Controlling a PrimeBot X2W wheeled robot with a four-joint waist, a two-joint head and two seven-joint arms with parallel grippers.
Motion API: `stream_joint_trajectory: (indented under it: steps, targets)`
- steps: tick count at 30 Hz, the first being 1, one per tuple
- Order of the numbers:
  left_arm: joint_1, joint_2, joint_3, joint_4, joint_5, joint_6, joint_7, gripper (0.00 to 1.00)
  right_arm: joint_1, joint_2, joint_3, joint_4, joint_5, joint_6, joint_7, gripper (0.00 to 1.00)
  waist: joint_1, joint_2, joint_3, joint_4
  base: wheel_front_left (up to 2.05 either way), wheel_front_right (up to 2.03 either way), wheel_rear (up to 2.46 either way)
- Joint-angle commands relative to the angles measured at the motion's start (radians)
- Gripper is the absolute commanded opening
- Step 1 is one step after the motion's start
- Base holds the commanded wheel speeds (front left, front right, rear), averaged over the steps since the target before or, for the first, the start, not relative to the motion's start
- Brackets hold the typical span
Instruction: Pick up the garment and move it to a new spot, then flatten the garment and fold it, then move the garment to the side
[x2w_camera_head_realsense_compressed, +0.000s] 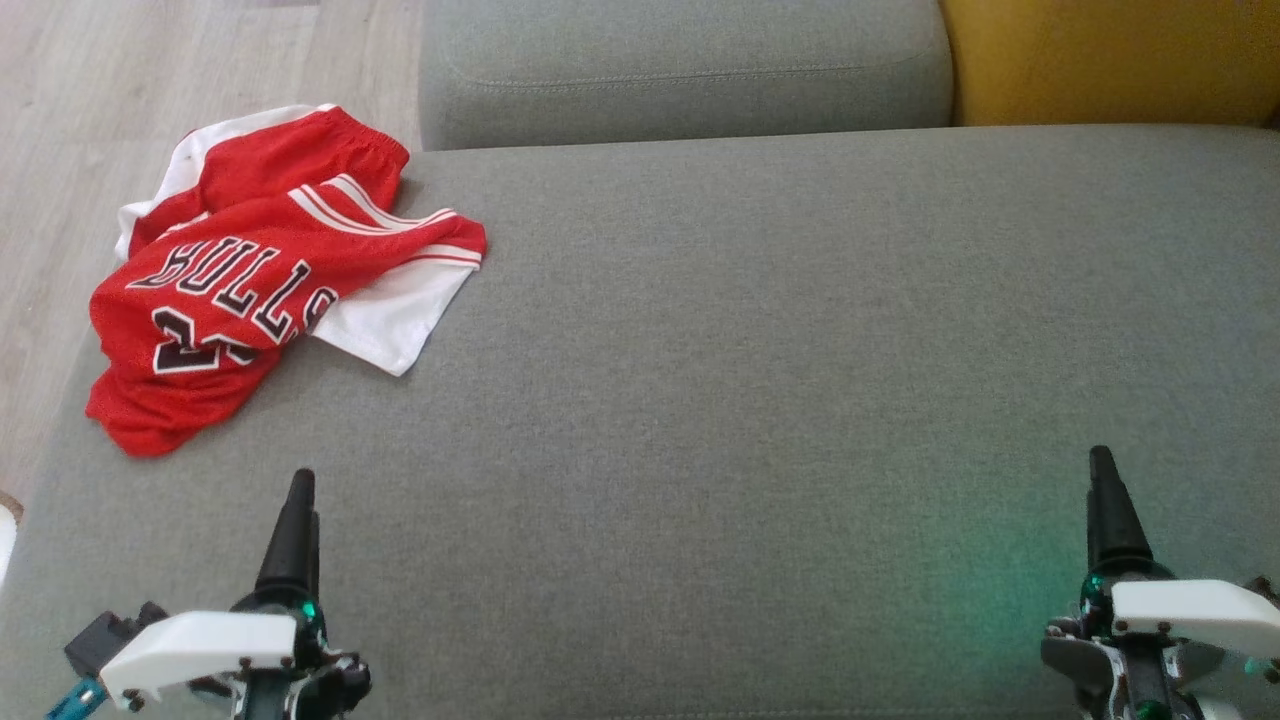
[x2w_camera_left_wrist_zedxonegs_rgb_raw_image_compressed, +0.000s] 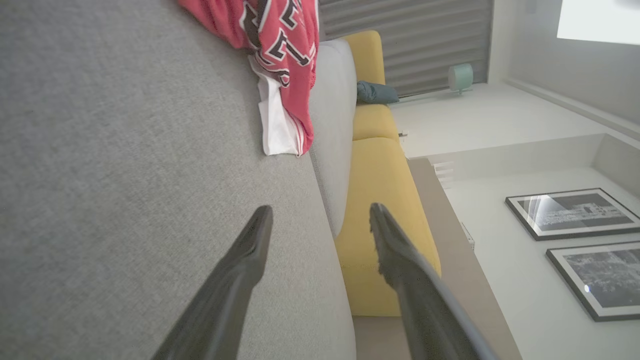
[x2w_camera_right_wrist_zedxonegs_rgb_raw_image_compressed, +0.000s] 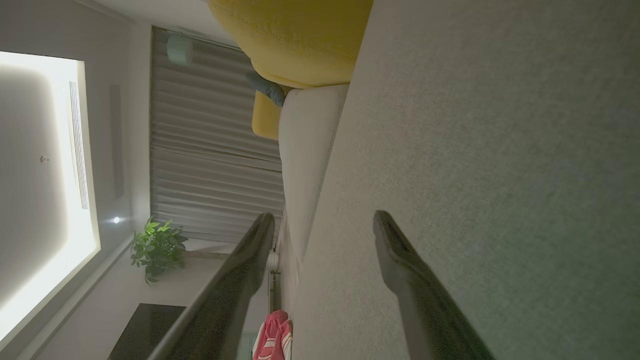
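Your garment (x2w_camera_head_realsense_compressed: 260, 290), a red jersey with white trim, lies crumpled at the far left of the grey sofa seat (x2w_camera_head_realsense_compressed: 760, 380), spilling over its left edge. Your left pincer (x2w_camera_head_realsense_compressed: 298, 490) hovers on the near side of it, spread and empty. Your right pincer (x2w_camera_head_realsense_compressed: 1100, 465) sits well apart at the near right, also spread, holding nothing.

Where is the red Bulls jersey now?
In the head view the red Bulls jersey lies crumpled at the far-left edge of the grey sofa seat, ahead of the left gripper.
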Motion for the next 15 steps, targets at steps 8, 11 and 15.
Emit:
stream_joint_trajectory:
  steps: [8,11,15]
  targets:
    - [-0.043,0.012,-0.019,-0.075,0.141,0.010,-0.028,1.00,-0.035,-0.005,0.027,-0.081,-0.147,0.002,-0.034,1.00,0.0000,0.0000,0.000,0.001,0.00,0.00,0.00]
    - [-0.044,0.012,-0.031,-0.083,0.209,0.009,-0.037,1.00,-0.036,-0.005,0.037,-0.093,-0.197,0.003,-0.043,1.00,0.0000,0.0000,0.000,0.001,0.00,0.00,0.00]
    - [-0.043,0.013,-0.047,-0.093,0.284,0.010,-0.049,1.00,-0.035,-0.005,0.049,-0.105,-0.261,0.003,-0.054,1.00,0.0000,0.0000,-0.001,0.002,0.00,0.00,0.00]
